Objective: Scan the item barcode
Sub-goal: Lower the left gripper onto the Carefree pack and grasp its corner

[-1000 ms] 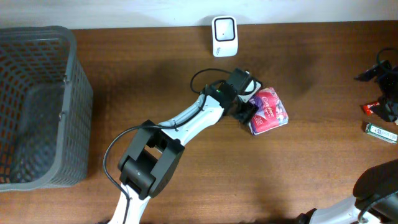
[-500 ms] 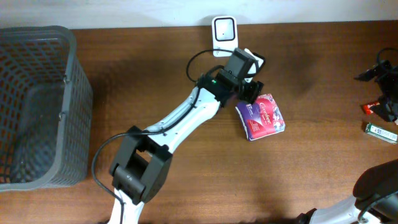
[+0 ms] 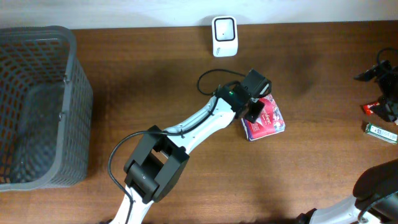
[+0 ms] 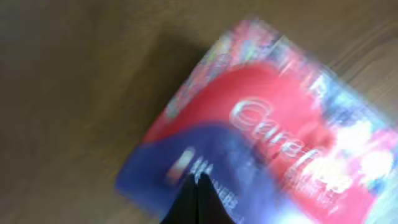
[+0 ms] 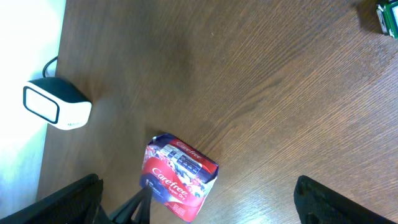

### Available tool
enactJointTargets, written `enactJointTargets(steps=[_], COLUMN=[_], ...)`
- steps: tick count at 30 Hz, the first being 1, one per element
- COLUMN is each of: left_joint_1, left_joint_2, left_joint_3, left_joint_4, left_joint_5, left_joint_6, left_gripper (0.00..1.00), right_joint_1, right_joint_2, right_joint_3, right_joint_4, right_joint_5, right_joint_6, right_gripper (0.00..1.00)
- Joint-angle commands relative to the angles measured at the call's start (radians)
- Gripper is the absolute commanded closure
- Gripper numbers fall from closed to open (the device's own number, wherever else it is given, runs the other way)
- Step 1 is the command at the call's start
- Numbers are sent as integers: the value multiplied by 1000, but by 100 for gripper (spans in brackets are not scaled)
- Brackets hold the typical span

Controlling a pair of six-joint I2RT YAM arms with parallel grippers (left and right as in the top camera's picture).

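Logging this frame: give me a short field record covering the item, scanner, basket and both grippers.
item: red and purple Carefree pack, lying flat on the table
scanner: white scanner at the table's back edge, apart from the pack
basket: grey basket, far left
left gripper: left gripper shut, tips over the pack, gripping nothing
right gripper: right gripper open, empty
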Motion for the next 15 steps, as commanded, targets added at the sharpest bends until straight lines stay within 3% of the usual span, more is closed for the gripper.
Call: enactJointTargets(steps=[1, 3, 5, 6, 7, 8, 11, 15], left_joint_1=[-4, -3, -3, -3, -3, -3, -5, -62], left_joint_2=[8, 8, -2, -27, -47, -76, -76, 16], left_joint_3=[3, 3, 7, 27, 50, 81, 120, 119], left_joint_4=[-66, -90, -161, -198, -212, -212, -9, 99], left_joint_5=[-58, -121, -434, -530, -537, -484, 177, 219], left_joint_6=[2, 2, 2, 2, 2, 2, -1, -47], left_gripper=[100, 100, 100, 100, 100, 100, 100, 100], right_joint_1=[5, 5, 5, 5, 5, 5, 5, 5], right_joint_2=[-2, -2, -2, -2, -2, -2, -2, -2], right_joint_3=[5, 5, 5, 5, 5, 5, 5, 5], right_joint_4=[0, 0, 0, 0, 0, 0, 0, 0], right_joint_5=[10, 10, 10, 10, 10, 10, 10, 10], right_joint_6=[-11, -11, -11, -11, -11, -11, -11, -11], right_gripper=[1, 2, 1, 2, 1, 1, 1, 2])
